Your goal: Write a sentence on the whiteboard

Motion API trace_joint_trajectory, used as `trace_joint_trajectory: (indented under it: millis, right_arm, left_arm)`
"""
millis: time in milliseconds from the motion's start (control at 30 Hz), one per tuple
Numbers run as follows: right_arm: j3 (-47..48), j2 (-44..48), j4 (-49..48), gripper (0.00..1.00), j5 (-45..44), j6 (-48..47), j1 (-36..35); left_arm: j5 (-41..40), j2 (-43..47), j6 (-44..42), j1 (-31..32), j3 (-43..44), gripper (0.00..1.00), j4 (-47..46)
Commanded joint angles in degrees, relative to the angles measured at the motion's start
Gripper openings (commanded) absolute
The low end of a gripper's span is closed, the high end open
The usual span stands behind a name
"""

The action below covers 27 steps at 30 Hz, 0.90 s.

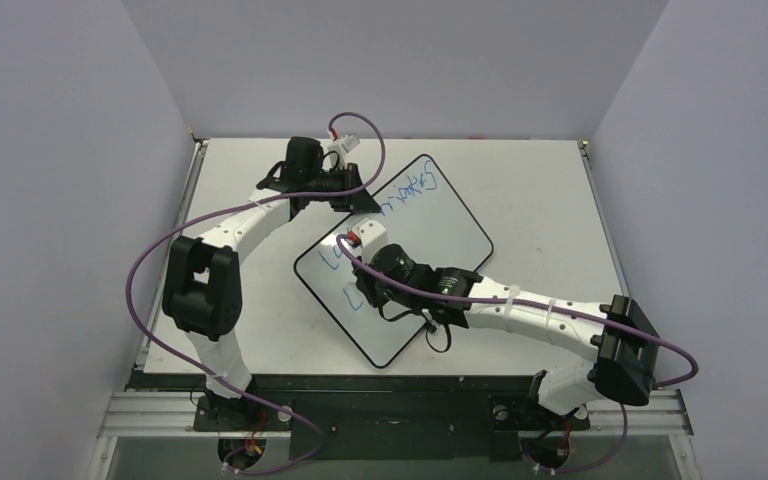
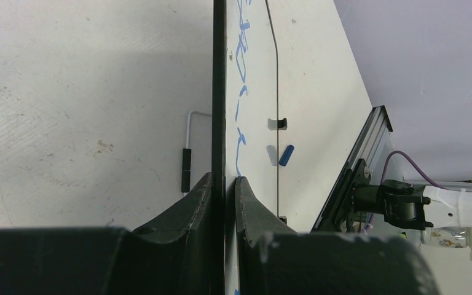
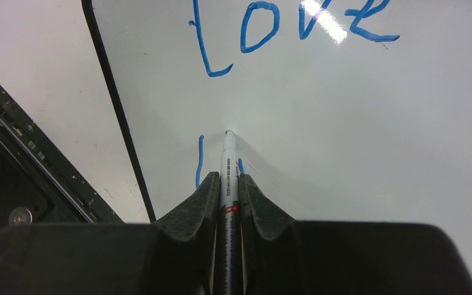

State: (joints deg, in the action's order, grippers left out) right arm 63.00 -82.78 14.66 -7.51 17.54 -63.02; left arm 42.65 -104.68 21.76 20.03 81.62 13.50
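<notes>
The whiteboard [image 1: 445, 230] lies slanted on the table, seen edge-on in the left wrist view [image 2: 252, 123]. The sentence [image 1: 412, 192] is in blue. The right wrist view shows "Love" [image 3: 283, 24] and short strokes of a second line [image 3: 200, 161] below it. My left gripper [image 1: 348, 192] is shut on the whiteboard's black rim, one finger on each face [image 2: 224, 184]. My right gripper [image 1: 365, 268] is shut on a white marker [image 3: 228, 161]. The marker's tip touches the board between the second-line strokes.
A blue marker cap [image 2: 287, 155] lies on the table just past the board's far edge. A bent wire foot [image 2: 187, 157] sticks out under the board. An aluminium rail [image 2: 369, 153] runs along the table edge. Purple walls enclose the table.
</notes>
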Motion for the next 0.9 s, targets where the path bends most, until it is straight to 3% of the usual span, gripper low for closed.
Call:
trace_joint_trajectory:
  millis: [0, 867]
  right_arm:
    - [-0.96, 0.23, -2.92, 0.0, 0.12, 0.33, 0.65]
    - [-2.9, 8.49, -1.75, 0.0, 1.4, 3.51, 3.5]
  left_arm:
    - [-1.35, 1.81, -3.93, 1.5, -0.6, 0.0, 0.38]
    - [-1.79, 1.39, -4.62, 1.5, 0.64, 0.0, 1.88]
